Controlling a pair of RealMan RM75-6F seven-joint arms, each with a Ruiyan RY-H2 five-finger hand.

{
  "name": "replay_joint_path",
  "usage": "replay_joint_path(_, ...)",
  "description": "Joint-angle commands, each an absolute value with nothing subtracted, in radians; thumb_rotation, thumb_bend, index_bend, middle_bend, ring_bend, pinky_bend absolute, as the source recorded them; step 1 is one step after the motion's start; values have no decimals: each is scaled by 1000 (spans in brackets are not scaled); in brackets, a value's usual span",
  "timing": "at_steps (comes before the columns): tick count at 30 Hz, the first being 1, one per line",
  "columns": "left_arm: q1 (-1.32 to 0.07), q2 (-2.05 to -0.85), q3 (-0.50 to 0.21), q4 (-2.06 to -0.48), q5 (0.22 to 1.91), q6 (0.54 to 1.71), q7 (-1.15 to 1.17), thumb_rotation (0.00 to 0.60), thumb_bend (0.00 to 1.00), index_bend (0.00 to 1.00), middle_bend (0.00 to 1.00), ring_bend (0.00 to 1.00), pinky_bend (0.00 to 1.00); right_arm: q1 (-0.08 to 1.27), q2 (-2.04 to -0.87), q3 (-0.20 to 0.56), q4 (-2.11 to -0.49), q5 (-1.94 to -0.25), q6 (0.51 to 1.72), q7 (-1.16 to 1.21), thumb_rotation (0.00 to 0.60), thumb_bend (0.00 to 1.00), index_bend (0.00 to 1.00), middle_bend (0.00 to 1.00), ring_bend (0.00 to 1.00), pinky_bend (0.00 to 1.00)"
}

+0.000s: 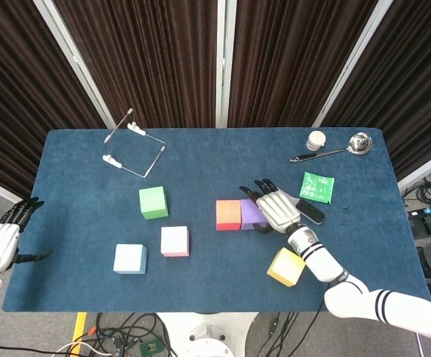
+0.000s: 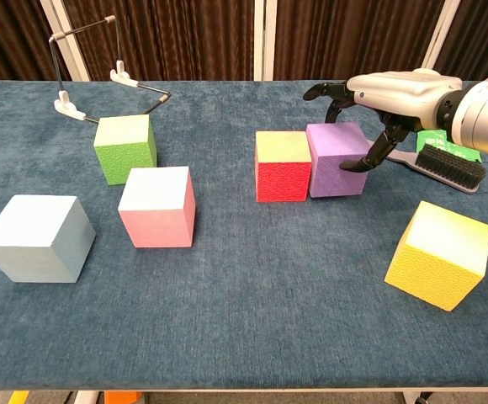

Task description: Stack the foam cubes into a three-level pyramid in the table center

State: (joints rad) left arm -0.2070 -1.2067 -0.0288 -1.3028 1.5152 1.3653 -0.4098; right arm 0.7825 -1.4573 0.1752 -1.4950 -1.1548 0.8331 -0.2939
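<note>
Just beyond the right hand [image 2: 377, 97], a black brush [image 2: 451, 163] lies on the bench [image 1: 201, 156] and a yellow cube [image 2: 438, 253] sits nearer the robot, while the hand arches over the purple cube [image 2: 335, 160], gripping it against the red cube [image 2: 283, 166].

Purple cube [image 1: 250, 213] — in the head view its right part is covered by the right hand [image 1: 276, 209], which lies over it. Black brush [image 2: 451, 162] — right of the purple cube; handle end hidden behind that hand in the chest view. Green packet [image 1: 318, 186] — beyond the brush, print too small to read. Left hand [image 1: 0, 242] — far left of the purple cube, forearm cut off by the picture's edge.
</note>
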Motion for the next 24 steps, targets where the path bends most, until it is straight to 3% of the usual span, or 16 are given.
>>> replay_joint_path(1,-207,-1209,-26,-1299,1516,1362,-411,600,13,105,68,19,154,786,-1458,174,-1495,-1142,833,-301,600,282,0,378,0,0)
replay_joint_path(24,-209,-1196,-20,-1305,1523,1357,-430,600,14,105,68,19,154,804,-1479,163,-1477,-1098,840,-318,600,283,0,371,0,0)
